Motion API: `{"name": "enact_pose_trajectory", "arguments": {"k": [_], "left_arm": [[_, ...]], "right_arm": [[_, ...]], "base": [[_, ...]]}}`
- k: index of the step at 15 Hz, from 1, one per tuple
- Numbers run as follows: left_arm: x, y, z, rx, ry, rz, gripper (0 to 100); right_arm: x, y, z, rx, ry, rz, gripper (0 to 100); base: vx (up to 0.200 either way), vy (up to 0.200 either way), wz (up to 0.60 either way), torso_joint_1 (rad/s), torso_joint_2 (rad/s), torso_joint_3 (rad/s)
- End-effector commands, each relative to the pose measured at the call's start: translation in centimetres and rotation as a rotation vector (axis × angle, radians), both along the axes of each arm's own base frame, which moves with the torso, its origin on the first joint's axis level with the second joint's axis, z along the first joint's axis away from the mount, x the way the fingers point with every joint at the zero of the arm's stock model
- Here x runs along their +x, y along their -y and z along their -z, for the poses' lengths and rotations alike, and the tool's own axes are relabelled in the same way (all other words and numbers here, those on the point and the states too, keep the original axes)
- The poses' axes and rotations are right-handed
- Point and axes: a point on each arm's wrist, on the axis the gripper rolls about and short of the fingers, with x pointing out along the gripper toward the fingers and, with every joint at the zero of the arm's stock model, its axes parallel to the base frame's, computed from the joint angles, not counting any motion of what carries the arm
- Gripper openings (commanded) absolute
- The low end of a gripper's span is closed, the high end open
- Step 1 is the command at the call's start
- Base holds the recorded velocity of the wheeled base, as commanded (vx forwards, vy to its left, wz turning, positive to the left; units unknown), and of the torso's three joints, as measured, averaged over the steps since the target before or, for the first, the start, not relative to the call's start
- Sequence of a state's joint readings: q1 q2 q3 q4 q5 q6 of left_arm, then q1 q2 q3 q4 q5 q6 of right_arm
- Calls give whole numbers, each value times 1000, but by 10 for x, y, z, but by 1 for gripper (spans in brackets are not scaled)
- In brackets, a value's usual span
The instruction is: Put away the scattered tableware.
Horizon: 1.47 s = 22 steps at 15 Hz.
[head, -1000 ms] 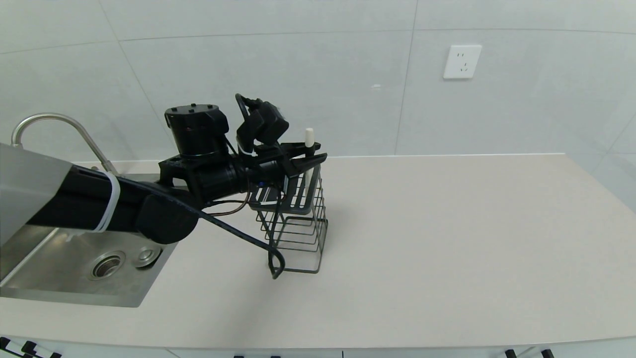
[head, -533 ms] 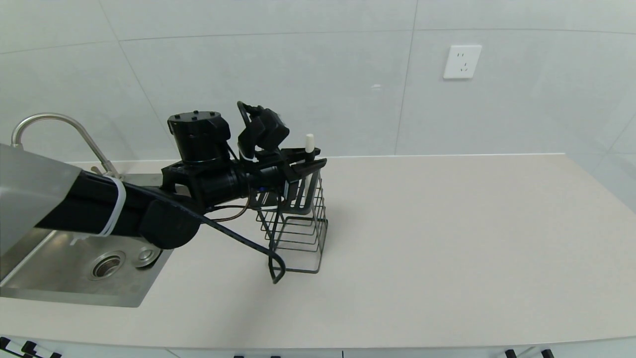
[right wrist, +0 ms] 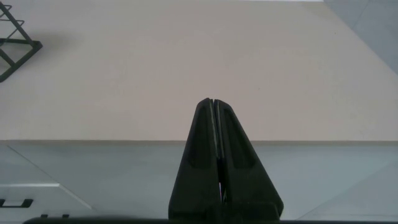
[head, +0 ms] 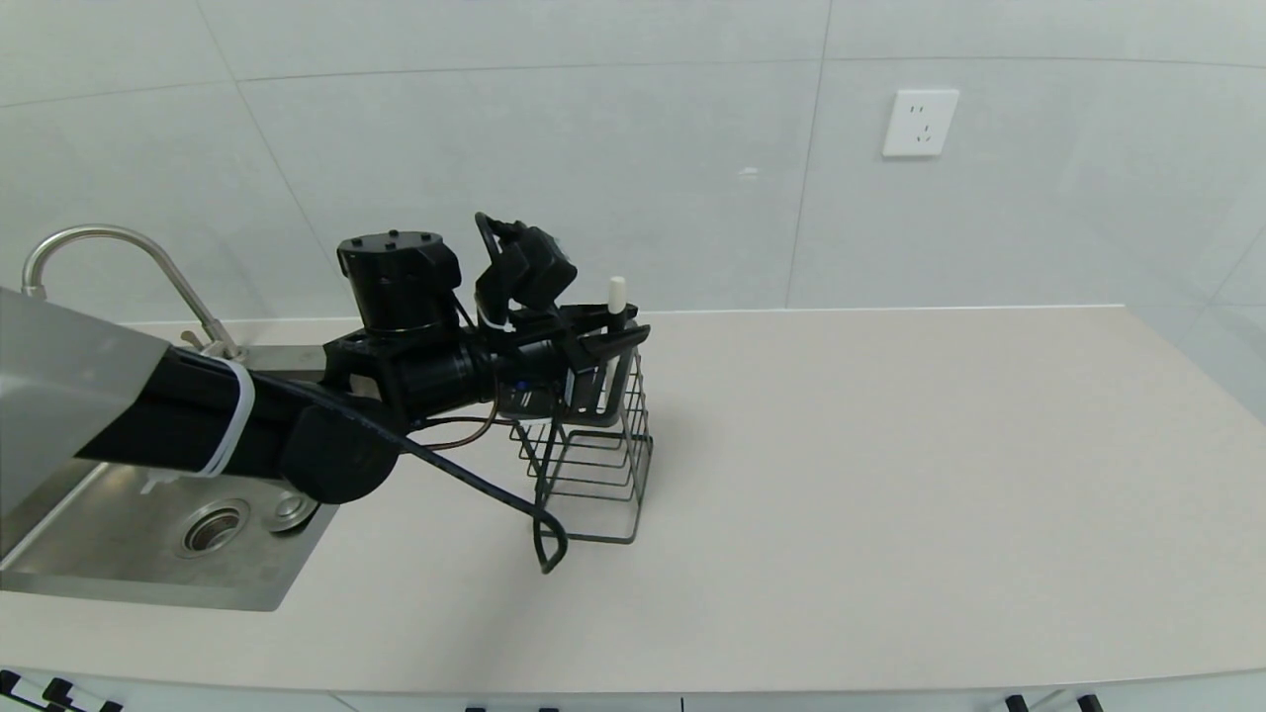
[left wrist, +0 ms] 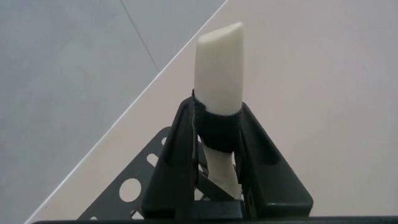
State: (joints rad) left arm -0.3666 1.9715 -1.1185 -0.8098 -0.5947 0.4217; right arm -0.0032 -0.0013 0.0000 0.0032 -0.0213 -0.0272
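A white utensil handle (head: 616, 293) stands upright in my left gripper (head: 617, 324), which is shut on it just above a black wire cutlery basket (head: 593, 475) on the counter. The utensil's lower part runs down inside the basket, partly hidden by the fingers. In the left wrist view the white handle (left wrist: 219, 68) sticks up out of the shut left gripper (left wrist: 217, 121), with a perforated black part of the basket (left wrist: 134, 186) behind. My right gripper (right wrist: 214, 109) is shut on nothing, over the counter's front edge, far from the basket corner (right wrist: 12, 46).
A steel sink (head: 109, 549) with a curved faucet (head: 94, 237) lies left of the basket. The beige counter (head: 890, 445) stretches right to its edge. A wall socket (head: 921, 123) sits on the tiled wall behind.
My left gripper has sunk a little with the white utensil, so the handle's top stands lower over the basket. The basket has not moved.
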Motion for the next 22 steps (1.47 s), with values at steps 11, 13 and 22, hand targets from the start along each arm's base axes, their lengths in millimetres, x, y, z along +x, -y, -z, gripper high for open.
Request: {"name": "enact_pose_trajectory", "arguments": {"k": [11,13,22], "left_arm": [[-12,-5,-4,0,0,-1,100],[-20,-8,-6,-4,6,-1,100],[-71,-32,-22,-107,104,-12,100]], "right_arm": [[0,0,0,1,-1,0,0],[0,0,0,3,-1,0,0],[0,0,0,6,-1,0,0]], "base": [[0,0,0,0,0,0],[0,0,0,0,0,0],[0,0,0,0,0,0]]}}
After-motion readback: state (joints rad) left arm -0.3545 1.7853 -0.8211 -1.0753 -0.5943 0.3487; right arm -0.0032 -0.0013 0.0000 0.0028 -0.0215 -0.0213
